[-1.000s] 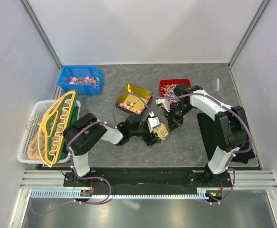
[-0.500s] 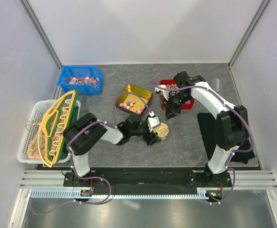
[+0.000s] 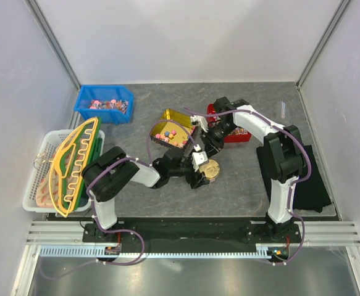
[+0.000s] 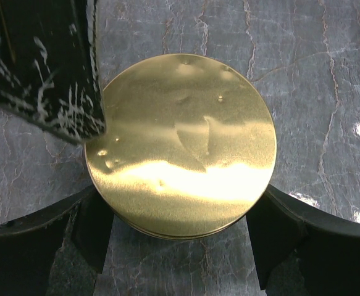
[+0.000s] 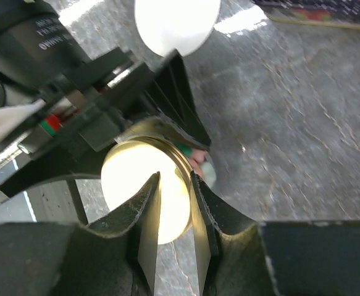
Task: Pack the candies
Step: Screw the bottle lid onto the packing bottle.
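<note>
Left claw (image 4: 180, 225) clamped on round gold-lidded jar standing upright, right claw (image 5: 173, 209) slightly apart above, candies (image 3: 172, 135) jumbled nearby

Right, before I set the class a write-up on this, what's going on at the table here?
The left gripper clasps a round gold-lidded jar by its sides, steadying it on the grey table. The right gripper hangs just above that jar, fingers a narrow gap apart with nothing between them. Some of the mixed-colour candies lie in an open gold box just beyond the jar, so the packing is not finished.
</note>
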